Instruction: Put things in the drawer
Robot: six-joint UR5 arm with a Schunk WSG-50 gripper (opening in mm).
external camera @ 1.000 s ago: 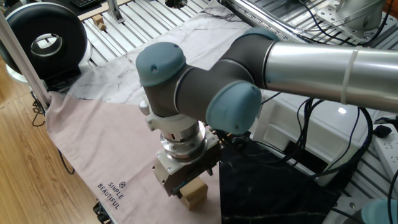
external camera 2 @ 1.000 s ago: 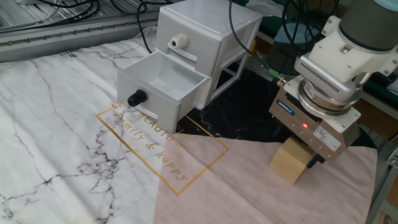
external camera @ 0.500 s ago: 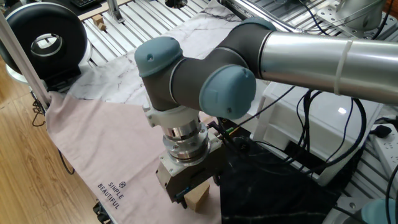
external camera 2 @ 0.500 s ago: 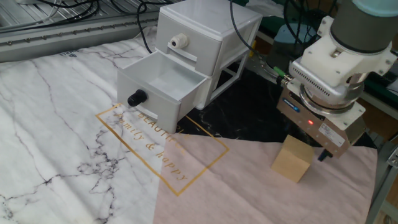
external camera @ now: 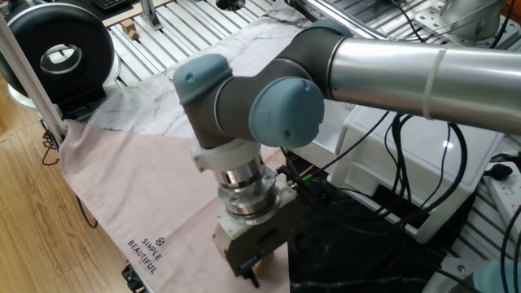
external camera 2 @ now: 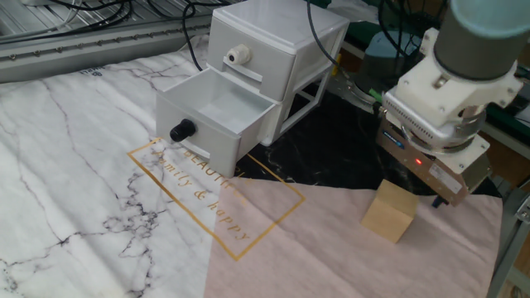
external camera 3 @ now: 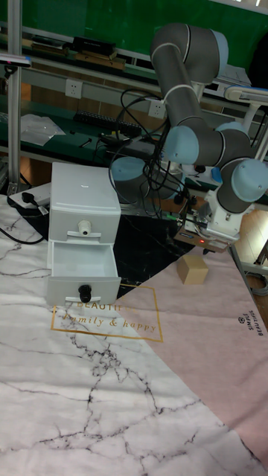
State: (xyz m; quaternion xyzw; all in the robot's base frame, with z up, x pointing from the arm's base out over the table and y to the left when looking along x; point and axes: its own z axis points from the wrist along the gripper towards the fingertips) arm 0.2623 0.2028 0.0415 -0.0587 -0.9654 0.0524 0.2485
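Observation:
The tan wooden cube (external camera 2: 389, 212) rests on the pink cloth, also seen as the cube (external camera 3: 193, 270) in the tall fixed view. My gripper (external camera 2: 434, 199) hovers just above and to the right of it, apart from it, fingers open and holding nothing. In one fixed view the gripper (external camera: 248, 271) hides the cube. The white drawer (external camera 2: 217, 112) with its black knob (external camera 2: 182, 130) stands pulled out of the white cabinet (external camera 2: 277, 37) and looks empty; in the tall fixed view the drawer (external camera 3: 83, 274) is at the left.
A closed upper drawer with a white knob (external camera 2: 236, 55) sits above the open one. Marble-pattern cloth (external camera 2: 74, 165) and pink cloth (external camera 2: 331, 257) cover the table. Cables (external camera: 423, 212) and black sheet (external camera: 358, 252) lie behind the cube. A black round device (external camera: 57, 53) stands far left.
The gripper has lifted off the cube and shifted sideways, away from the drawer. The cube stays on the pink cloth where it was.

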